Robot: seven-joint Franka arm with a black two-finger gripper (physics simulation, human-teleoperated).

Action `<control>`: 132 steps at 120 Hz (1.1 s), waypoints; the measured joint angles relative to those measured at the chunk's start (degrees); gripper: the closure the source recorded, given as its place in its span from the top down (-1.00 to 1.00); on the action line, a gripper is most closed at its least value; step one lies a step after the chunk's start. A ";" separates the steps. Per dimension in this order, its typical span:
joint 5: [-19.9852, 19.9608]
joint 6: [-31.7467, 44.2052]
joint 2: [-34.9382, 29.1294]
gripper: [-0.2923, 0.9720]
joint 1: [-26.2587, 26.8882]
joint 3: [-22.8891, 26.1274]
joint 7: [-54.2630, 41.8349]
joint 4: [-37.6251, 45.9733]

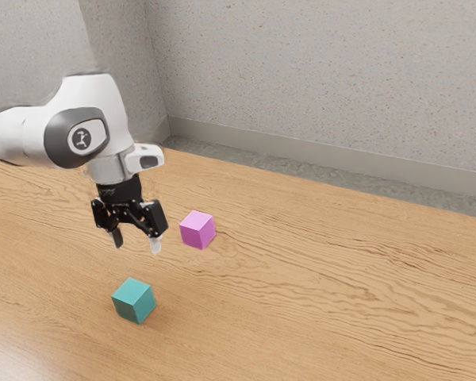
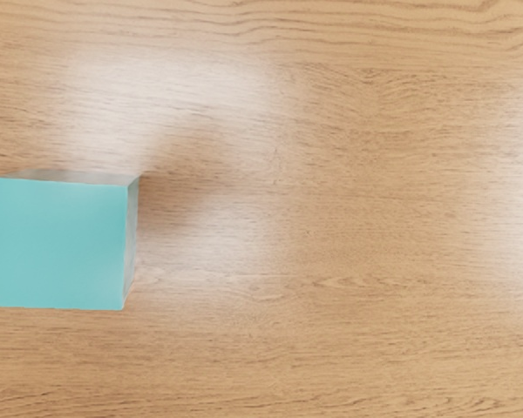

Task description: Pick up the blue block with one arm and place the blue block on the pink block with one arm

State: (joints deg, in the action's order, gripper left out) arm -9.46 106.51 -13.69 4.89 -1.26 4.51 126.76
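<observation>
A teal-blue block (image 1: 133,300) rests on the wooden table near the front, and the same blue block (image 2: 59,242) appears in the wrist view off to one side of my hand. A pink block (image 1: 197,229) sits on the table farther back, toward the exterior view's right of the blue one. My gripper (image 1: 136,242) hangs above the table, higher than both blocks, between them and slightly behind the blue block. Its two fingers stand apart with nothing between them.
The wooden table (image 1: 325,294) stretches wide toward the exterior view's right. A grey wall with a baseboard (image 1: 317,151) runs along the table's far side.
</observation>
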 joint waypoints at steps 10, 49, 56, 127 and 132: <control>0.44 5.58 2.52 0.54 -1.42 0.03 -1.62 4.52; 2.03 19.87 5.74 0.54 -6.33 -0.05 -7.32 12.37; 2.05 21.23 6.11 0.54 -6.88 -0.04 -8.20 12.79; -0.28 29.89 15.63 0.54 -7.23 -0.06 -16.40 13.20; -0.36 30.25 15.10 0.54 -7.58 -0.06 -16.98 13.71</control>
State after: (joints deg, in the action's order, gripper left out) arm -9.82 136.75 1.40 -2.68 -1.32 -12.48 140.47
